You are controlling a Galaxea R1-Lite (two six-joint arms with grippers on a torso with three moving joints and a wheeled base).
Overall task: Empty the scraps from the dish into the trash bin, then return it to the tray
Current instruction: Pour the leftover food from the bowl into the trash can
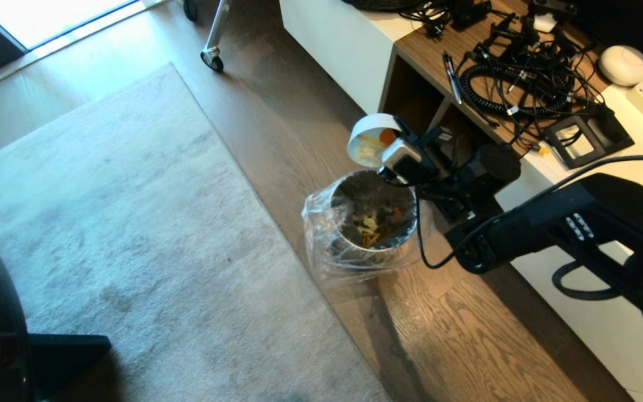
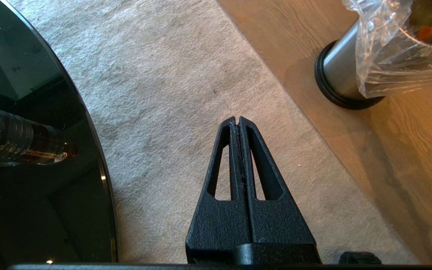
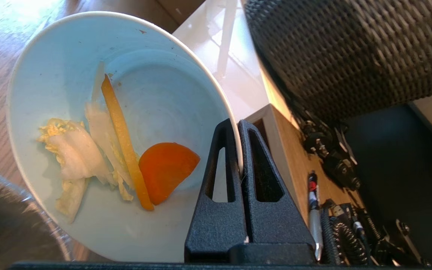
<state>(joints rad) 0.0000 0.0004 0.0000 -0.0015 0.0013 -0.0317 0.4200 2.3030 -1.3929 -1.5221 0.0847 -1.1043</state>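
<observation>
My right gripper [image 1: 395, 146] [image 3: 237, 125] is shut on the rim of the dish [image 1: 367, 137] [image 3: 156, 101], a small white bowl tipped steeply on its side just above the trash bin [image 1: 374, 215]. The scraps [image 3: 126, 165] still cling inside: pale cabbage pieces, a yellow strip and an orange slice [image 3: 165, 168]. More scraps lie at the bottom of the steel bin, which is lined with a clear bag [image 2: 392, 52]. My left gripper [image 2: 237, 120] hangs shut and empty over the carpet, left of the bin. The tray is out of view.
The bin stands on wood floor between a grey carpet [image 1: 132, 234] and a low white cabinet [image 1: 344, 44] topped with cables [image 1: 522, 72]. A woven basket [image 3: 351, 48] sits on the cabinet. A dark round glass table [image 2: 32, 150] is at my left.
</observation>
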